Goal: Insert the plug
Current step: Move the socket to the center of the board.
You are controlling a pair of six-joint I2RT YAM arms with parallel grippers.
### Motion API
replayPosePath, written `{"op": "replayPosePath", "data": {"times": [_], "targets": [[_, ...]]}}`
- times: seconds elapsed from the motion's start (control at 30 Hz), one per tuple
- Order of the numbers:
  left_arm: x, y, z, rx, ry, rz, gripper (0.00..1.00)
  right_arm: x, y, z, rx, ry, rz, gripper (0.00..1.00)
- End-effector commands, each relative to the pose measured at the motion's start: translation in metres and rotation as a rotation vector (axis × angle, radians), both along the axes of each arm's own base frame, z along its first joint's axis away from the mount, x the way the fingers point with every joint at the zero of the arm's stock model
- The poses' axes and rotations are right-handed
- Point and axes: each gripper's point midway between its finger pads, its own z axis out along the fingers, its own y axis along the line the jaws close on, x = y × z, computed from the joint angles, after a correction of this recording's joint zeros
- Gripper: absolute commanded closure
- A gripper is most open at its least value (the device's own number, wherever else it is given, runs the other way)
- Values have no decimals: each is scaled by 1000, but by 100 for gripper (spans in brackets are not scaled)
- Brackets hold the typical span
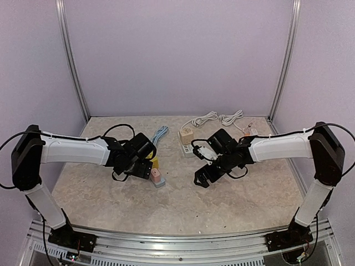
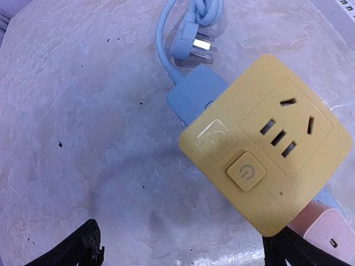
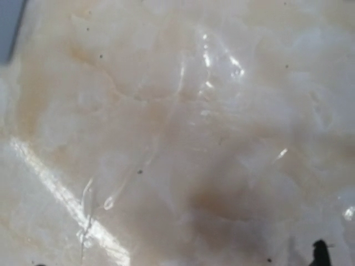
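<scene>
Left gripper (image 2: 188, 252) and right gripper (image 1: 200, 179): both released, empty. One blue plug (image 2: 191, 47) lies loose at upper centre of the left wrist view, apart from one yellow socket cube (image 2: 266, 144); one pink cube (image 2: 328, 231) at lower right.

Bare table (image 1: 183, 213) spans the near half, with an open lane up the middle. Left of centre, the yellow socket cube (image 2: 266, 144), its blue base (image 2: 194, 91) and a pink block (image 2: 327, 233) crowd the spot under the left gripper (image 2: 188, 246). The blue plug (image 2: 191, 47) lies just beyond. At the far middle, a white power strip (image 1: 186, 145) and white cables (image 1: 222, 118) block the way.
</scene>
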Motion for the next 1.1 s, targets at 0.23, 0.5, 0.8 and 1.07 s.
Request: {"op": "replayPosePath", "data": {"times": [0.23,0.5,0.8,1.07], "targets": [[33,77,14,49,-39,135,4,5,5,26,13,-49,11,0],[28,48,40,-80,-92,64,4,5,1,33,10,-63,4,0],[-41,26,45,-219,-18,136,3,5,-2,40,18,-82,-2,0],[-69,22,22,-135,40,307,4,7,3,43,32,-90,5,0]]}}
